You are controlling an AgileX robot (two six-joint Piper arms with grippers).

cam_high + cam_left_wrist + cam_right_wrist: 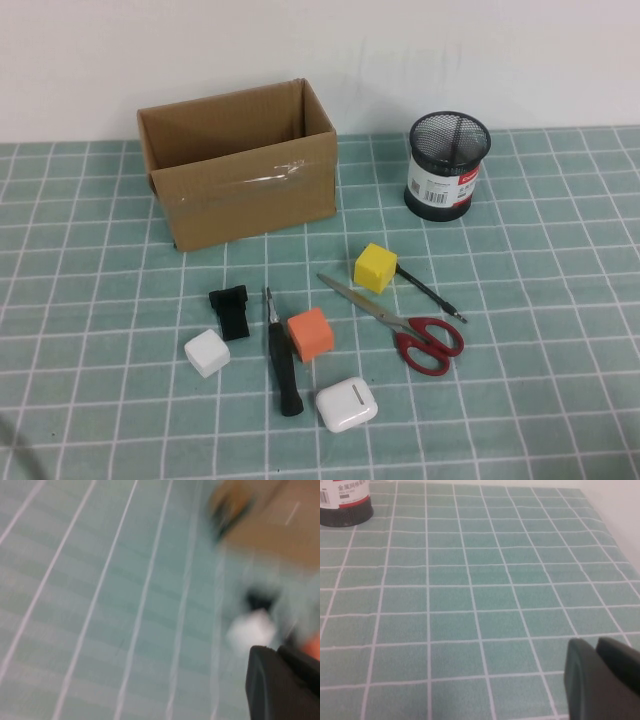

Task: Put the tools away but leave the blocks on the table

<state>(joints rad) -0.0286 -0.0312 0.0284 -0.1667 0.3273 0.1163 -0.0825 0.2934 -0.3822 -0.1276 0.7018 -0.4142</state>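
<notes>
On the teal grid table (560, 380), the black-handled screwdriver (283, 360) lies beside the orange block (310, 334). The red-handled scissors (400, 320) lie to the right. The thin black pointed tool (432, 293) sticks out from behind the yellow block (375, 267). The white block (207, 352) sits at the left. A blurred bit of my left arm shows at the lower left edge of the high view. My left gripper (277, 650) is shut and empty above the mat, with the blurred white block (251, 630) beyond it. My right gripper (596, 642) is shut and empty over bare mat.
An open cardboard box (240, 175) stands at the back left. A black mesh pen cup (448, 165) stands at the back right and shows in the right wrist view (345, 502). A small black clip (230, 310) and a white glossy case (347, 403) lie among the objects.
</notes>
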